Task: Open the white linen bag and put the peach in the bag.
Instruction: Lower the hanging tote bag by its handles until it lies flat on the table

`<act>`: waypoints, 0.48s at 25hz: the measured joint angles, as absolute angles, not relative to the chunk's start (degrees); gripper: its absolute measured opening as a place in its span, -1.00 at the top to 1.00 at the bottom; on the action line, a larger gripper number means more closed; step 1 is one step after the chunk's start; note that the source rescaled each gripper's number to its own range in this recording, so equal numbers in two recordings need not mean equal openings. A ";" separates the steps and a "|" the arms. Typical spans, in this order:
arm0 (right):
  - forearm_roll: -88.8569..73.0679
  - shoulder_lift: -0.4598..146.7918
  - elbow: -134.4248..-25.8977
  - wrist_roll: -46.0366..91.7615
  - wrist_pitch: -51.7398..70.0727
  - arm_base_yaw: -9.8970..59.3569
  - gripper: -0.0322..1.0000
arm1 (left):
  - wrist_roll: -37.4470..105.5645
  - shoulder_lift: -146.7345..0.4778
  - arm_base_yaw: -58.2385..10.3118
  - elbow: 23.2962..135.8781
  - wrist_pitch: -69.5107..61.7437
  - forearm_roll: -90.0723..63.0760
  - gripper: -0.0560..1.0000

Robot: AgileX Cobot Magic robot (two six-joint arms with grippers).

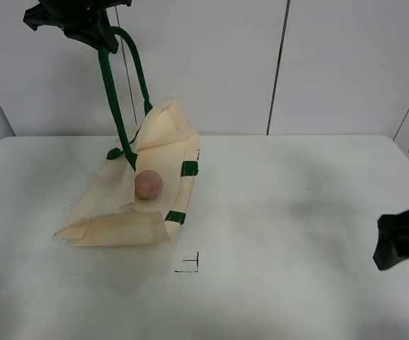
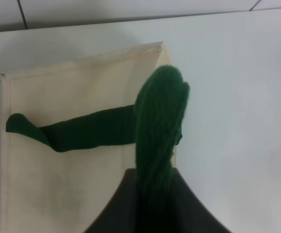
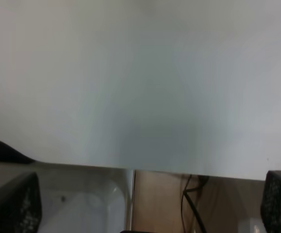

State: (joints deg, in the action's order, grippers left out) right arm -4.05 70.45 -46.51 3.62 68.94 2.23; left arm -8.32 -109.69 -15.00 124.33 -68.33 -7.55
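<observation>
The white linen bag (image 1: 119,205) lies on the table at the left with its mouth pulled up and open. The peach (image 1: 148,184) rests on the bag's inner fabric, inside the open mouth. My left gripper (image 1: 91,28) is high above the bag, shut on a dark green strap handle (image 1: 112,99) and holding it taut. In the left wrist view the strap (image 2: 157,126) runs into my gripper (image 2: 155,194) over the bag's cream fabric (image 2: 58,184). My right gripper (image 1: 395,244) is open and empty at the table's far right; its fingers (image 3: 14,206) frame bare table.
Green tabs (image 1: 189,168) mark the bag's rim. A small black corner mark (image 1: 190,263) is drawn on the white table (image 1: 296,212) in front of the bag. The right wrist view shows the table's edge (image 3: 131,167) with cables below. A panelled wall stands behind.
</observation>
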 joint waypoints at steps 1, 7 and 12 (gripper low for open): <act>-4.05 66.32 -44.17 3.62 68.07 2.23 -1.00 | -8.32 -109.69 -15.00 124.33 -68.33 -7.55 0.89; -4.03 41.33 -33.19 3.62 62.41 2.23 -1.00 | -8.32 -109.69 -15.00 124.33 -68.33 -7.55 0.89; -3.78 20.94 -29.36 3.62 58.49 2.23 -1.00 | -8.32 -109.69 -15.00 124.33 -68.33 -7.55 0.89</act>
State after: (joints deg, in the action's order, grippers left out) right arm -3.78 20.94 -29.36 3.62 58.49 2.23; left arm -8.32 -109.69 -15.00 124.33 -68.33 -7.55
